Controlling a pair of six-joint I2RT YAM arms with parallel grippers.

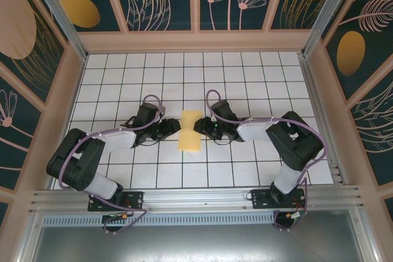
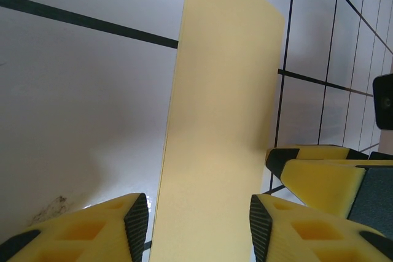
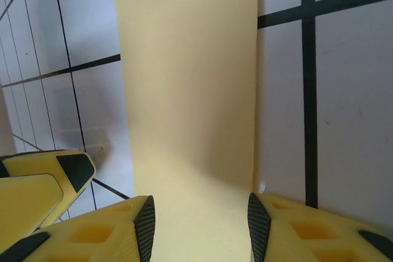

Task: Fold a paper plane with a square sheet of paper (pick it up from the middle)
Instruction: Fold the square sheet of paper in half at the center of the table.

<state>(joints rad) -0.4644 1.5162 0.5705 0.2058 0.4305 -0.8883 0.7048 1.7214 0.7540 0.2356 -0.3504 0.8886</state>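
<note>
Top external: sheet of paper (image 1: 191,131), plain pale yellow-orange, lies flat as a narrow rectangle on the white gridded tabletop (image 1: 123,78). Left tool (image 1: 172,128) sits at its left edge and right tool (image 1: 199,127) at its right edge, tips facing across it.

Left wrist: left tool (image 2: 198,228) spread apart, sheet (image 2: 221,121) running away between its fingers; contact with the edges unclear. Right tool's fingers (image 2: 319,176) lie just beside the sheet's right edge.

Right wrist: right tool (image 3: 201,225) likewise spread, sheet (image 3: 190,90) between the pads, unmarked, shaded at the near end. Left tool's fingers (image 3: 37,182) lie near its left edge.
</note>
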